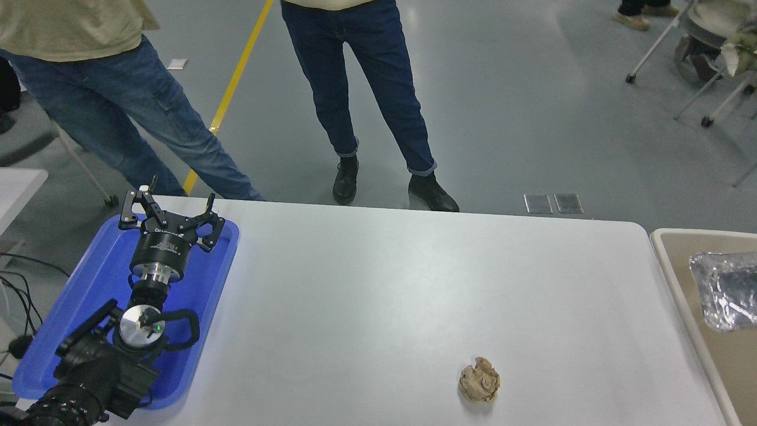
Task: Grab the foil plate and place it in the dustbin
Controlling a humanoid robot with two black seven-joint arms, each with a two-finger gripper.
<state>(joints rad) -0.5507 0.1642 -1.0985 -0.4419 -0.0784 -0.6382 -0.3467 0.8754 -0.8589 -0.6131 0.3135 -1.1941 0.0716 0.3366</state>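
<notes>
The shiny, crinkled foil plate (pixel 725 290) is held over the beige dustbin (pixel 674 272) at the picture's right edge, beyond the table's right end; its right part is cut off by the frame. My right gripper holds it. My left gripper (pixel 171 212) is parked over the blue tray at the lower left, its fingers spread open and holding nothing. My right arm and gripper are out of view.
A small brown crumpled paper ball (pixel 479 380) sits on the white table (pixel 378 296) near its front right. A blue tray (pixel 201 290) lies under my left arm. Two people (pixel 366 83) stand at the far side. Chairs stand at the top right.
</notes>
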